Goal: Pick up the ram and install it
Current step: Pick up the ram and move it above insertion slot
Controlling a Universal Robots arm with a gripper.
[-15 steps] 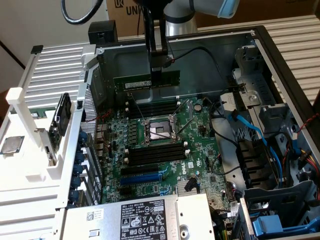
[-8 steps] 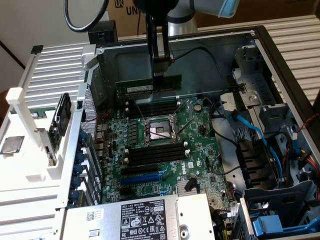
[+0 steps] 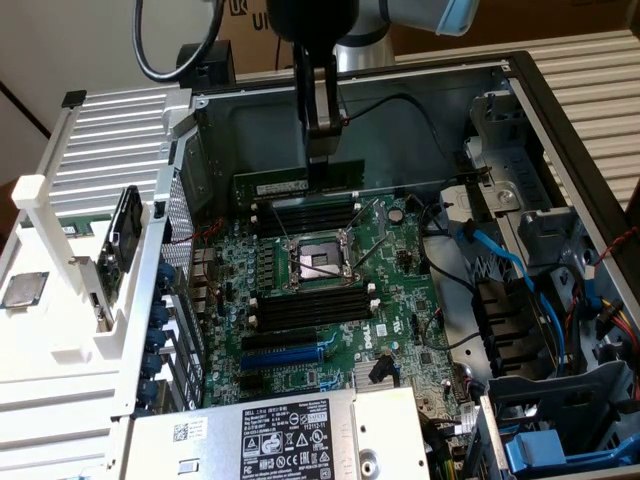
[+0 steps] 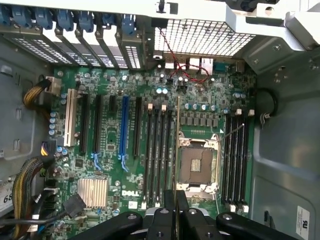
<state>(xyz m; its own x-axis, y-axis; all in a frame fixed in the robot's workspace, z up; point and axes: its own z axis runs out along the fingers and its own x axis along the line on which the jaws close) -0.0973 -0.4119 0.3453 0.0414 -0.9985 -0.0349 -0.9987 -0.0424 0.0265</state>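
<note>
Fingers clamp the ram — held above the motherboard.

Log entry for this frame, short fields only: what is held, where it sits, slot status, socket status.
held: ram, clamped in the jaws of the gripper
ram position: over the motherboard, long edge level, in no slot
memory slots: both banks look empty
CPU socket: bare, no cooler on it
</note>
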